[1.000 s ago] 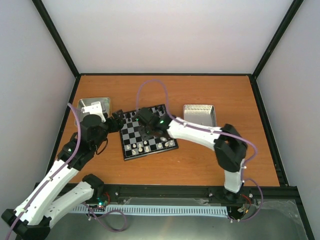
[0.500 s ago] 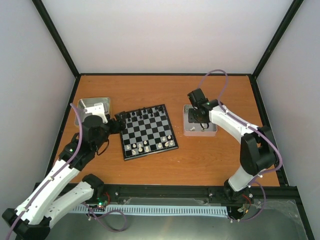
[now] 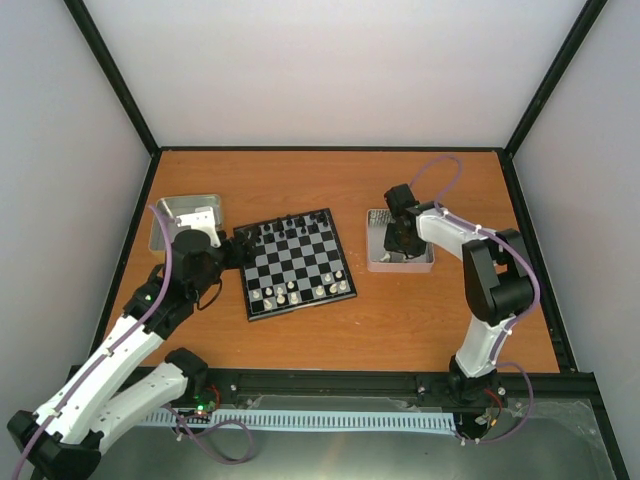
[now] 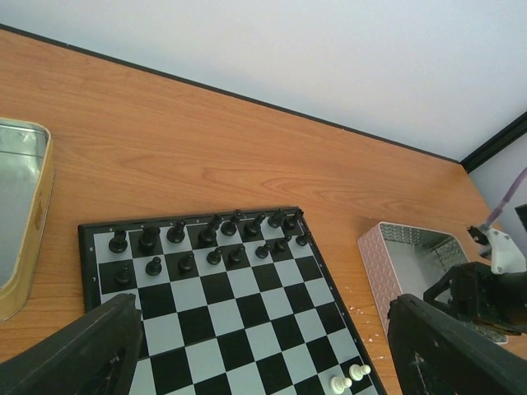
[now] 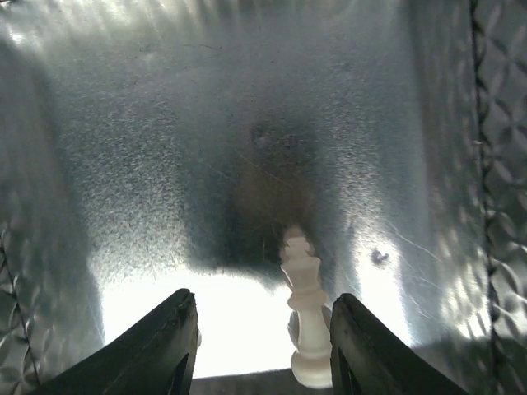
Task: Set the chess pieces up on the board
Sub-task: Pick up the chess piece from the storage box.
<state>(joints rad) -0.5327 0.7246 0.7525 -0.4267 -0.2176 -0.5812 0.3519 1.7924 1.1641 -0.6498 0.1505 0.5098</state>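
Our right hand (image 5: 262,317) is down inside the silver tray (image 3: 415,264) to the right of the board (image 3: 297,262). Its fingers stand moderately apart and grip nothing. Between them sits one cream-white piece (image 5: 305,329) with a crowned top, well over toward the right finger. It may be just touching that finger or just beside it; we cannot tell which. Nor can we tell whether it stands upright or lies on the tray floor.

Our left hand (image 4: 263,329) hovers at the board's left edge, spread wide and empty. The black pieces (image 4: 210,239) fill the far two rows. A handful of white pieces (image 3: 290,293) stand along the near rows, so we judge the white side only partly set.

We expect this piece to be very light, rigid and smooth. On polished metal it will probably skate or tip at the first uneven push. Because it sits off centre, one finger would reach it first and shove it, so we would centre the hand before closing. We would take hold low on the stem above the base, not on the narrow crown, and squeeze gently.
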